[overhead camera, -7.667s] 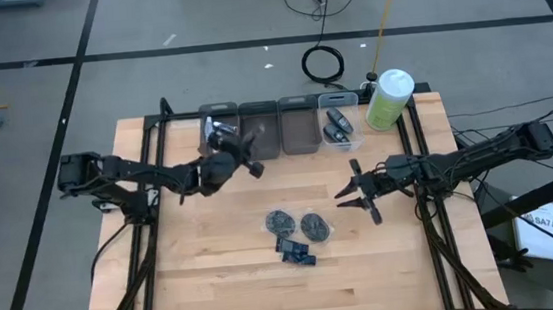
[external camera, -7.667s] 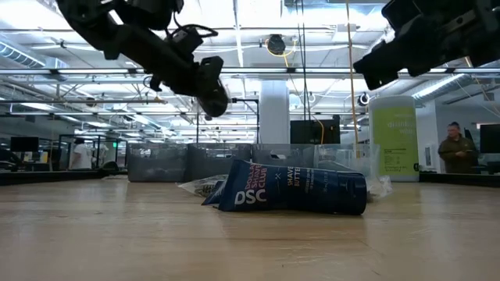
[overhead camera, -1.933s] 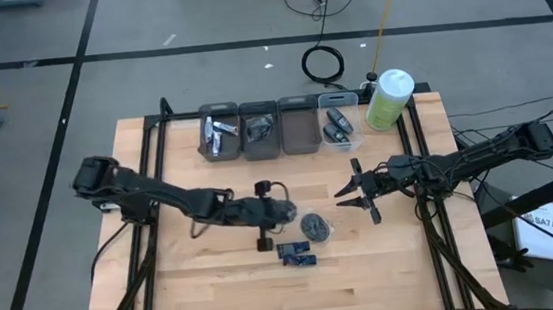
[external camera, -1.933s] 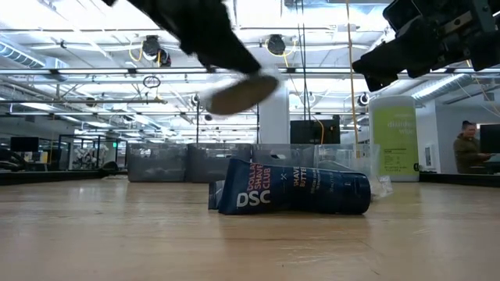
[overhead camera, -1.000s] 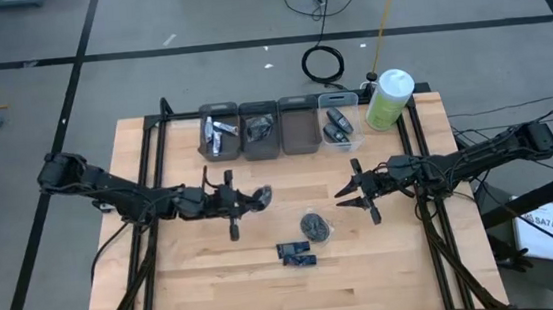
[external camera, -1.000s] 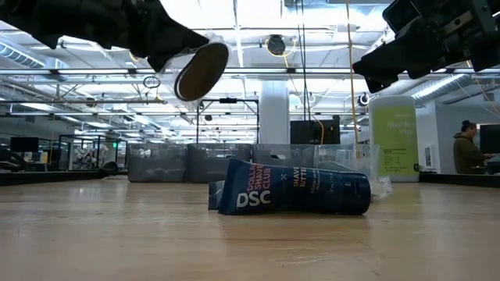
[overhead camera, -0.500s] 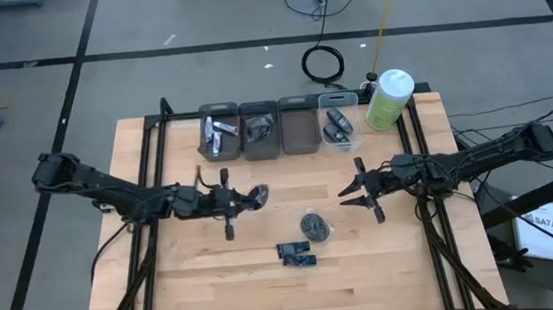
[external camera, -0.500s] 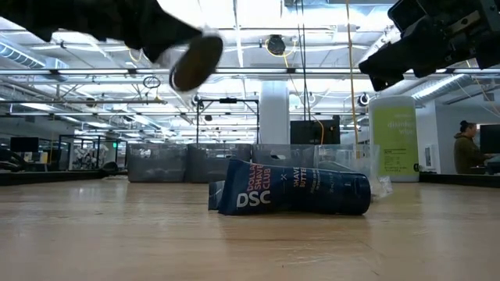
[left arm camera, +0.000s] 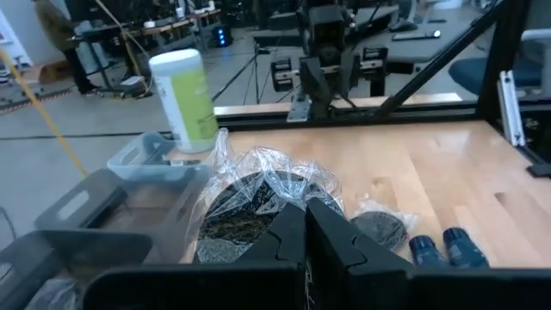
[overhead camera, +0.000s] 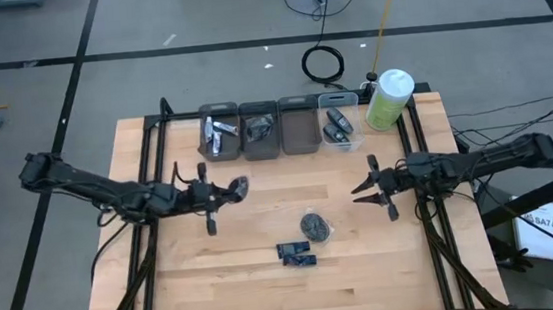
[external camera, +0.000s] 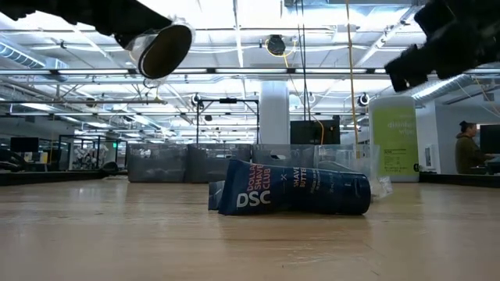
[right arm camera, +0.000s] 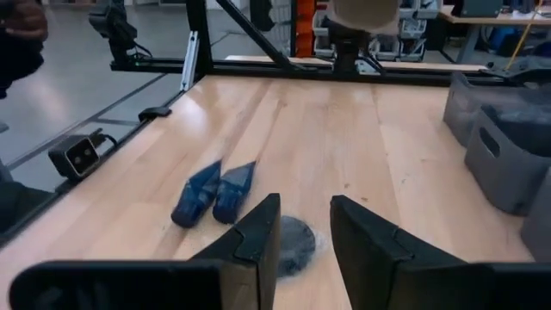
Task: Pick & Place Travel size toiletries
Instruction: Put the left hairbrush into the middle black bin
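Clamped jaws on your left gripper [overhead camera: 231, 190] hold a round dark grey disc in crinkled clear wrap [left arm camera: 258, 202] above the wooden table [overhead camera: 216, 271], near the grey bins [overhead camera: 259, 129]. Your right gripper [overhead camera: 370, 188] hovers parted, empty, above bare table near another wrapped disc [right arm camera: 288, 243].

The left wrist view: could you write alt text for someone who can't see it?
The left gripper, fingers shut, holds a dark round disc in crinkly clear wrap above a wooden table. A second wrapped disc and two blue tubes lie on the wood; grey bins and a green bottle with a white cap stand beyond.
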